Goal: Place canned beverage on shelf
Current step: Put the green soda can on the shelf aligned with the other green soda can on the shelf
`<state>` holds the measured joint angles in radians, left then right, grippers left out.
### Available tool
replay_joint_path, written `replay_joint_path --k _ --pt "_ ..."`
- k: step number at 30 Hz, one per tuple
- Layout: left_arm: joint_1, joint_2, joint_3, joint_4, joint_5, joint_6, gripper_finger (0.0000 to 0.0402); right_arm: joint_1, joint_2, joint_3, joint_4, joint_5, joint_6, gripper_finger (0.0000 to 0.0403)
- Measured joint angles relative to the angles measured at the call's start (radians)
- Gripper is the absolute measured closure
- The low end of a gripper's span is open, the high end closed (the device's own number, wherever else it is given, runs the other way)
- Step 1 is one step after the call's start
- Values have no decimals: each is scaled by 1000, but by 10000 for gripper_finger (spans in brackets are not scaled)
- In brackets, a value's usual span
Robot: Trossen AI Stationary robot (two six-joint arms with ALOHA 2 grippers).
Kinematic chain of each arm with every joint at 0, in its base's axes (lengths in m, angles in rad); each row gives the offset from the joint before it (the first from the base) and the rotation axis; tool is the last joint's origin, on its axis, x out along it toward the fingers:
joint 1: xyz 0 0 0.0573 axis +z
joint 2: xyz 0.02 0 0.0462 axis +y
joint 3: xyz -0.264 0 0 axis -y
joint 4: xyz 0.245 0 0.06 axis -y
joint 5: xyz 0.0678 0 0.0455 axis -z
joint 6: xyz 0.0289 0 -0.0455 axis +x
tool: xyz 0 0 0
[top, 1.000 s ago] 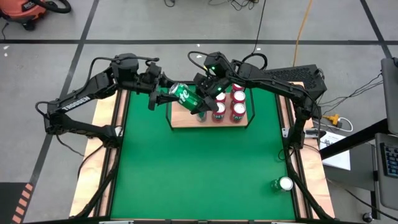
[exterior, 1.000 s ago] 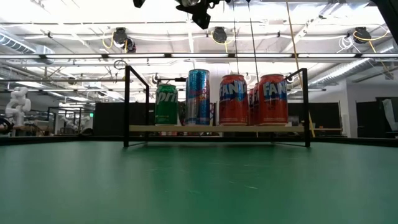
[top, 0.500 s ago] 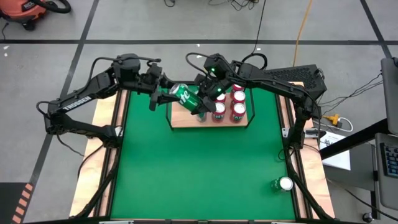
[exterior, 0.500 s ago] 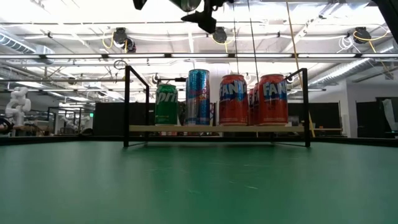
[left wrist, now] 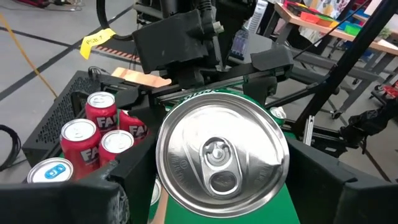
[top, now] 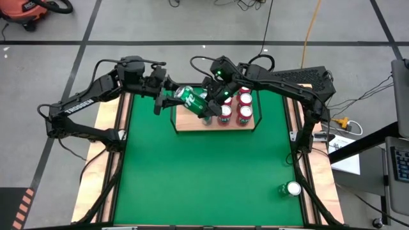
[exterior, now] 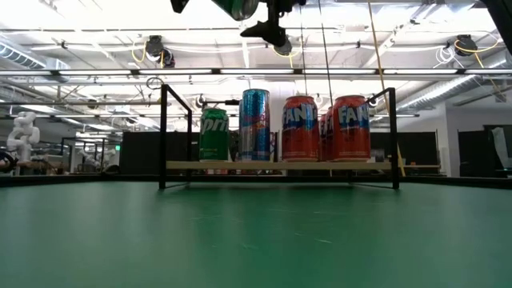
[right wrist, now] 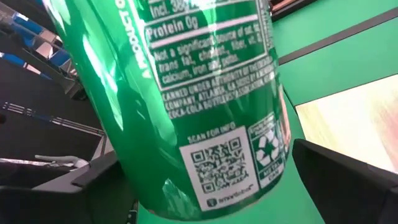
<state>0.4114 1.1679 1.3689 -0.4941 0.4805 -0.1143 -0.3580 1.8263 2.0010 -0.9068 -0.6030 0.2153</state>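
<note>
right claw spread wider | left claw clamps green can | left wrist: pull-tab

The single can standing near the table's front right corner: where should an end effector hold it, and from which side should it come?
Grip the lone can across the middle of its round side wall, probably coming from the table's centre. It stands upright, silver lid up, with open green mat on that side, while the table's edge is close on the other.
</note>
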Motion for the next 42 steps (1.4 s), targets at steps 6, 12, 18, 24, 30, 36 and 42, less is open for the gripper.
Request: replay_joint_path --k 6,12,18,24,30,36,42 --pt "0 -1 0 3 -9 -1 129 0 -18 0 -40 28 0 14" --pt "-3 -16 6 18 27 -10 129 -6 -34 -4 -141 61 -8 13" --pt "0 -11 4 10 -8 -10 129 2 -38 -4 -203 110 -38 13" --pt "-1 -10 3 -58 -60 43 129 8 -118 -3 -198 156 -62 13" --pt "-1 26 88 -241 -176 174 129 19 -247 -3 -198 320 -118 14" --pt "0 110 161 -382 -263 313 129 18 -344 -3 -198 490 -124 14" --pt "-2 214 162 -454 -334 339 129 19 -393 -2 -198 564 -116 14"
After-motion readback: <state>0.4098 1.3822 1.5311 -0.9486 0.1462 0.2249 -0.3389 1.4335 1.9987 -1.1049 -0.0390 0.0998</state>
